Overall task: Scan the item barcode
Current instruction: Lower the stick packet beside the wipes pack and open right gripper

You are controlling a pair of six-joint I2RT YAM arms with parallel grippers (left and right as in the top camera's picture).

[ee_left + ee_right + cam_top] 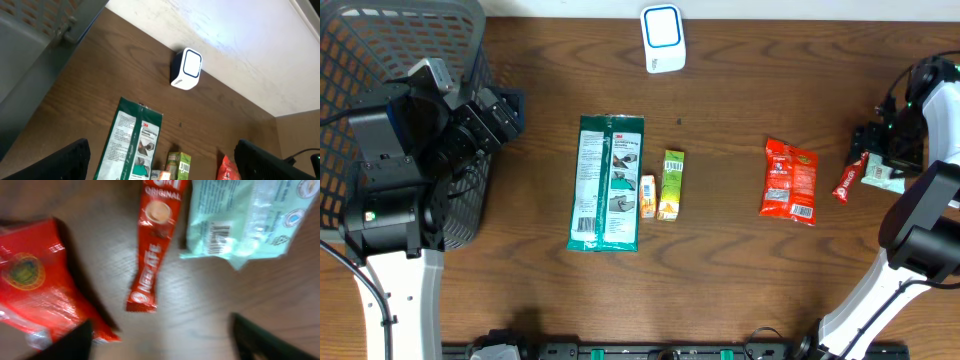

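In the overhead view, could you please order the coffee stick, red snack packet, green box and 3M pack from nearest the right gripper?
1. coffee stick, beside the right gripper.
2. red snack packet, right of centre.
3. green box, centre.
4. 3M pack, left of centre.

Left arm (390, 190) rises from its base on the left, with the wrist turned toward the middle. Left gripper (505, 112) is raised, jaws spread wide and empty; its dark fingers (65, 162) sit at both lower corners of the wrist view. Right arm (920, 220) is folded at the far right, elbow bent. Right gripper (875, 150) points down, jaws apart, fingers (260, 337) gripping nothing.
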